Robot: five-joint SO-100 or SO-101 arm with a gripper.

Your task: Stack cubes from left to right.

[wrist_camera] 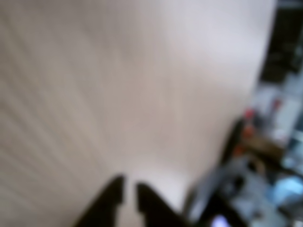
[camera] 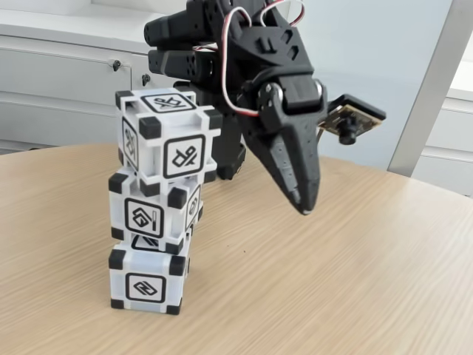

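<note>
In the fixed view three cubes stood in one leaning stack on the wooden table [camera: 355, 296]; the bottom cube [camera: 146, 283] sat on the tabletop, the middle cube [camera: 154, 212] rested on it, shifted a little and turned, and the top cube [camera: 168, 137] sat on the middle one, offset to the right of it. The gripper [camera: 304, 207] hung just right of the stack, apart from every cube, tips pointing down above the table; it gripped nothing. In the blurred wrist view its fingertips [wrist_camera: 111, 194] stood nearly closed, a thin gap between them, over bare wood.
</note>
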